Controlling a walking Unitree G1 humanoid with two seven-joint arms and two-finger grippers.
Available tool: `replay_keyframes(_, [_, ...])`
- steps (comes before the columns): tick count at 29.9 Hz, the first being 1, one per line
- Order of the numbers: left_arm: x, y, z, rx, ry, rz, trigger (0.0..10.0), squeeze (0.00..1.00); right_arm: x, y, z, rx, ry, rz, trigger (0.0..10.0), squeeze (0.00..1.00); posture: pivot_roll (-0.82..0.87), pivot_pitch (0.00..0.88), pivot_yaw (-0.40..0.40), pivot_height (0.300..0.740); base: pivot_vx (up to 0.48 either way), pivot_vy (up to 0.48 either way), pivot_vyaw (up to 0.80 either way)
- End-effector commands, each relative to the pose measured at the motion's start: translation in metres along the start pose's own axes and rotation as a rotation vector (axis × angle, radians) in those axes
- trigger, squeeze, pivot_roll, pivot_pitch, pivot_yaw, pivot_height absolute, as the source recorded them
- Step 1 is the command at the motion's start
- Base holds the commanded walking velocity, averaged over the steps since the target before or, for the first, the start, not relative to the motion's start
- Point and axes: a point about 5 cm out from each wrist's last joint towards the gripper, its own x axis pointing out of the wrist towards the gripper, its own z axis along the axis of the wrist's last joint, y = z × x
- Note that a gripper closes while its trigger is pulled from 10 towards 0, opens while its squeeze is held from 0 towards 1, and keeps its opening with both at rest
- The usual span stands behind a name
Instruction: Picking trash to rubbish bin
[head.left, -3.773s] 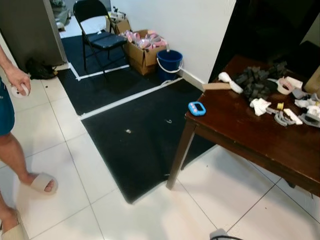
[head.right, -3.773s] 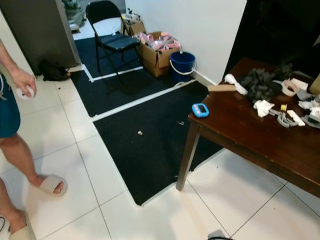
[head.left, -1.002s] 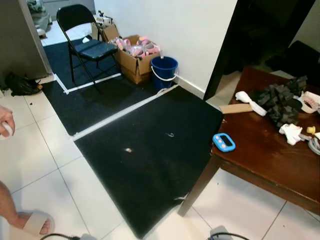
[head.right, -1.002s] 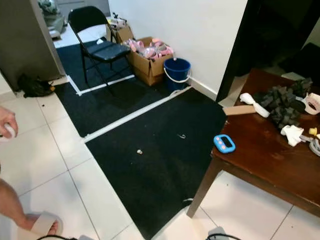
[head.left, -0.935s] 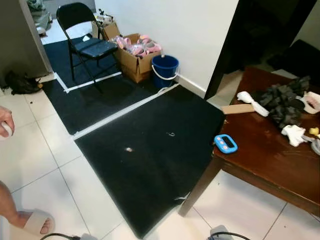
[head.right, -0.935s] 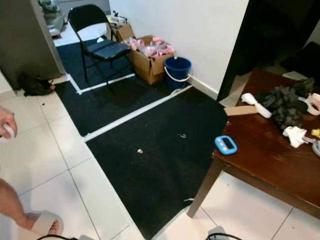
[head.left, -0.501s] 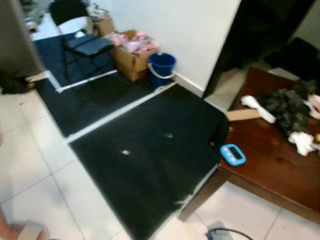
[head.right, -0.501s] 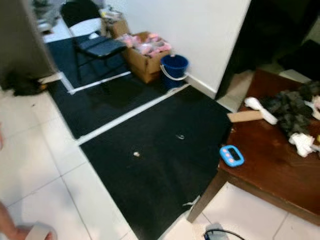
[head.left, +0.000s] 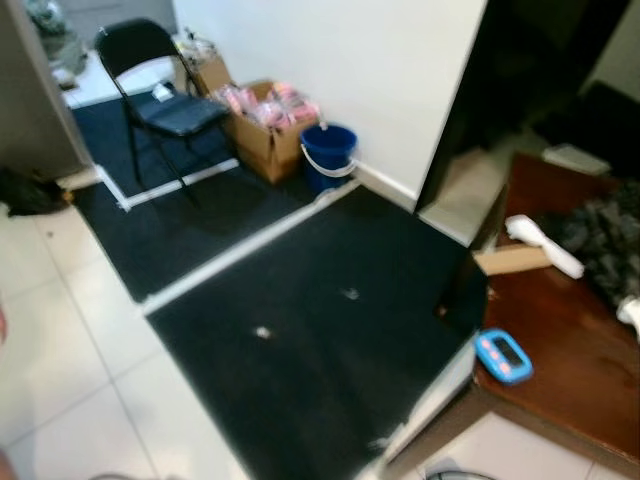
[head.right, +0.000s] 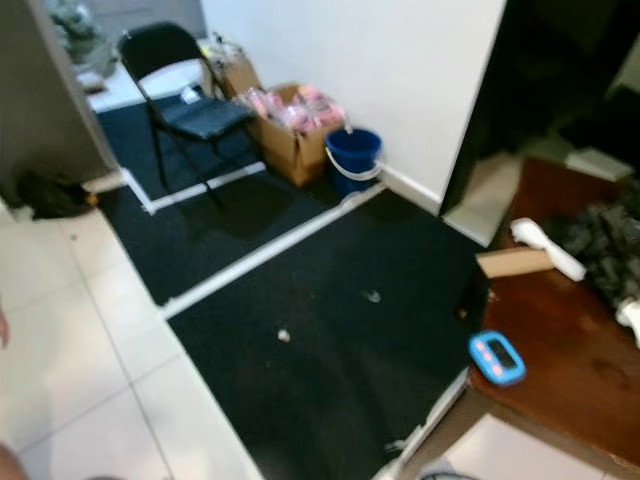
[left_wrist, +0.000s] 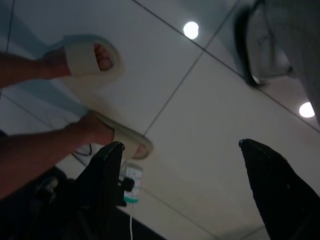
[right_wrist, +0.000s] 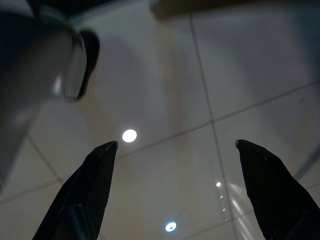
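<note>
Scraps of small pale trash (head.left: 262, 332) lie on the black floor mat (head.left: 300, 330), well left of the dark wooden counter (head.left: 570, 350); the round blue plastic bin (head.left: 328, 152) stands far by the wall. Left hand (left_wrist: 182, 150) and right hand (right_wrist: 175, 147) hang released above white tiles.

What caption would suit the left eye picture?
Small scraps on a black mat, blue bucket by the wall, wooden table at right.

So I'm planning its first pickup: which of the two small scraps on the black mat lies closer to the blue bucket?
The greyish scrap, mid-mat; the paler scrap lies farther from the blue bucket, toward the white tiles.
</note>
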Motion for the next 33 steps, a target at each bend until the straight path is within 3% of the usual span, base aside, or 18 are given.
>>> replay_keyframes(1, [-0.0002,-0.0099,-0.007,-0.003,0.023,-0.034,10.0,0.0,0.0,0.0042,-0.0039,0.005,0.009,0.012,10.0,0.0,0.03,0.088,-0.058,0.74,0.277,0.0,0.0])
replay_keyframes(33, [-0.0004,-0.007,-0.0085,-0.012,0.024,-0.028,10.0,0.0,0.0006,0.0077,0.002,0.014,-0.004,0.022,10.0,0.0,0.06,0.089,-0.053,0.74,0.298,0.0,0.0])
